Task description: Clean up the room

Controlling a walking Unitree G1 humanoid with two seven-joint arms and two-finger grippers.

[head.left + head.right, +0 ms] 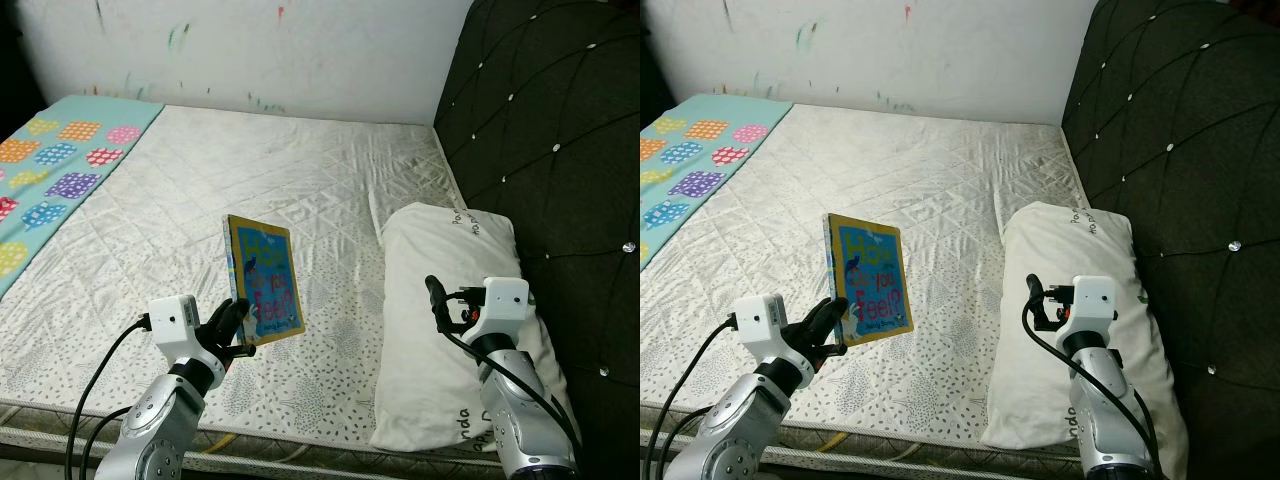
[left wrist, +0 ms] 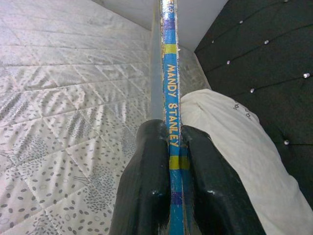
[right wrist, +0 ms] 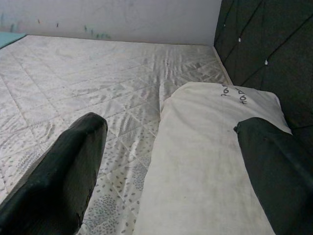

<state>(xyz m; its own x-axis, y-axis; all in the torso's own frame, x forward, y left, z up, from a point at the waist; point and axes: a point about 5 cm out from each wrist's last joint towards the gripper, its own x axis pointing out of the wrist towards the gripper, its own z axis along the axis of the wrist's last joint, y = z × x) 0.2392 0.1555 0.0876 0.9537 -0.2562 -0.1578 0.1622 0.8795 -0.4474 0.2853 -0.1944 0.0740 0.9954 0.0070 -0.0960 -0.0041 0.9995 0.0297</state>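
One book [image 1: 266,279] clamped in left pincer [image 1: 237,325] — spine reads "MANDY STANLEY"; right pincer [image 3: 171,166] spread wide above pillow [image 1: 450,320].

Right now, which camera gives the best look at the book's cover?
The left eye view: the book stands upright in the left gripper, cover facing the camera. The right eye view shows the same. The left wrist view shows its spine, edge-on, pinched between the fingers.
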